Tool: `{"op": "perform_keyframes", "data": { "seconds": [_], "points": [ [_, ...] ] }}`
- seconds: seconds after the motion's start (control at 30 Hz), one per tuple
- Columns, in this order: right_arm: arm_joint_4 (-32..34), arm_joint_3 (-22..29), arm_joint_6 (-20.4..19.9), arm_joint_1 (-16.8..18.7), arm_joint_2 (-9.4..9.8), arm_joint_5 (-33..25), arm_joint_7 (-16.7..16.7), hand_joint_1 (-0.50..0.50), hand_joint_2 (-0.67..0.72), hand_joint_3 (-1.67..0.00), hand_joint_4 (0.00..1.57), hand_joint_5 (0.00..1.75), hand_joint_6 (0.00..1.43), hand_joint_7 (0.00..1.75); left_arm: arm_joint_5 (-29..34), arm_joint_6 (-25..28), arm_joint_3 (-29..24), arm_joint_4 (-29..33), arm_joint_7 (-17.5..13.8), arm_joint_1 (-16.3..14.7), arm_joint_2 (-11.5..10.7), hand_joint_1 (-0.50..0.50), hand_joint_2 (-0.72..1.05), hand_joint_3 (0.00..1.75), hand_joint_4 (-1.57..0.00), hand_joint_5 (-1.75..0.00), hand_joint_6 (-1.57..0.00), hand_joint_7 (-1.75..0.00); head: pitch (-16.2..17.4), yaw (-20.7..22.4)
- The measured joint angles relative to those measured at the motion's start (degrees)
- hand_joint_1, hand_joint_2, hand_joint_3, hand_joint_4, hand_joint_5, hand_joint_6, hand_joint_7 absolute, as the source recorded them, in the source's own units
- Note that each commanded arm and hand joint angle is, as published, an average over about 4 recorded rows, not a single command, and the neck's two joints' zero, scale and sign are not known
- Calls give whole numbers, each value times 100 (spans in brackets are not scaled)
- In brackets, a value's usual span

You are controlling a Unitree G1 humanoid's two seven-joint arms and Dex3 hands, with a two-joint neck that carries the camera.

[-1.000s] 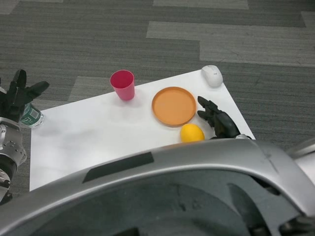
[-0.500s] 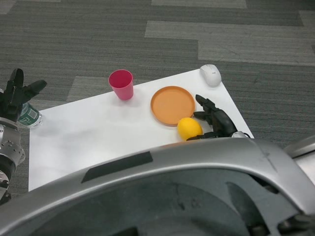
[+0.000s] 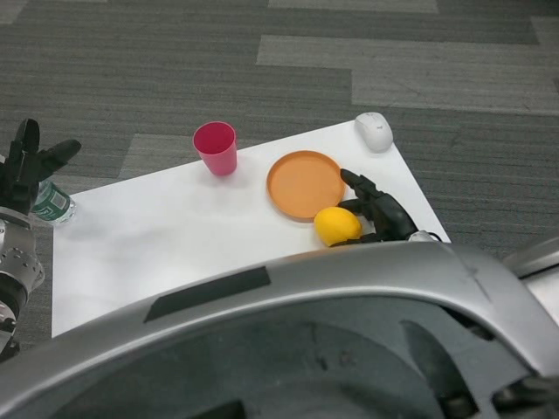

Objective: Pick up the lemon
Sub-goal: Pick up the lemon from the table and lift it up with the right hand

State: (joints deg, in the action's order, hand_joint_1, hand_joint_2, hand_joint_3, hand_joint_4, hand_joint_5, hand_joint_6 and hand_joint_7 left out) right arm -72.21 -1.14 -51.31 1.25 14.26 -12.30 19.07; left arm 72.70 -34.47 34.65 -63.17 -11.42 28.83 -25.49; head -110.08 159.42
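While right hand (image 3: 381, 214) touches, lemon (image 3: 337, 226) long-axis left-right.

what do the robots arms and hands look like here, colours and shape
Both hands are black with several slim, jointed fingers. The left hand sits on a silver metallic forearm with rounded, ribbed segments. The right hand is the same black build; its forearm is mostly hidden. No cables or markings can be made out.
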Motion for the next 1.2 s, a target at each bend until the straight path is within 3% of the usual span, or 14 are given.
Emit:
{"op": "perform_keyframes", "data": {
  "seconds": [0.17,0.3,0.43,0.57,0.67,0.9,1.03,1.2],
  "points": [
    [-85,-1,-16,-25,12,107,20,18,-51,-56,0,107,0,0,0,0,-1,0,0,-1,0,50,96,9,0,0,0,0,-5,12],
    [-140,5,-43,-73,48,355,13,12,-54,-87,0,107,0,0,0,0,-8,0,0,-2,0,50,96,9,0,0,0,0,-12,24],
    [-147,12,-74,-92,60,551,5,0,-54,-135,0,121,0,0,0,0,-34,0,0,-3,0,50,96,7,0,0,0,0,-7,23],
    [-148,19,-122,-100,65,720,-16,-4,-48,-157,0,126,0,14,0,0,-38,0,0,-3,-1,50,96,9,0,0,0,0,-4,33],
    [-148,24,-130,-111,69,781,-19,-5,-41,-159,0,131,0,30,0,0,-43,0,0,-4,-1,50,96,9,0,0,0,0,-4,33],
    [-154,32,-130,-126,75,814,-20,-8,-48,-159,0,136,0,59,-1,0,-67,0,0,-4,-4,50,96,9,0,0,0,0,-4,30],
    [-169,167,-129,-129,74,846,21,-8,-54,-159,0,133,0,63,-1,0,-77,0,0,-4,-5,50,98,9,0,0,0,0,-5,24],
    [-238,740,-134,-99,48,879,99,-8,-54,-157,0,126,0,63,-1,0,-80,0,0,-7,-13,50,96,9,0,0,0,0,-5,24]
  ]
}}
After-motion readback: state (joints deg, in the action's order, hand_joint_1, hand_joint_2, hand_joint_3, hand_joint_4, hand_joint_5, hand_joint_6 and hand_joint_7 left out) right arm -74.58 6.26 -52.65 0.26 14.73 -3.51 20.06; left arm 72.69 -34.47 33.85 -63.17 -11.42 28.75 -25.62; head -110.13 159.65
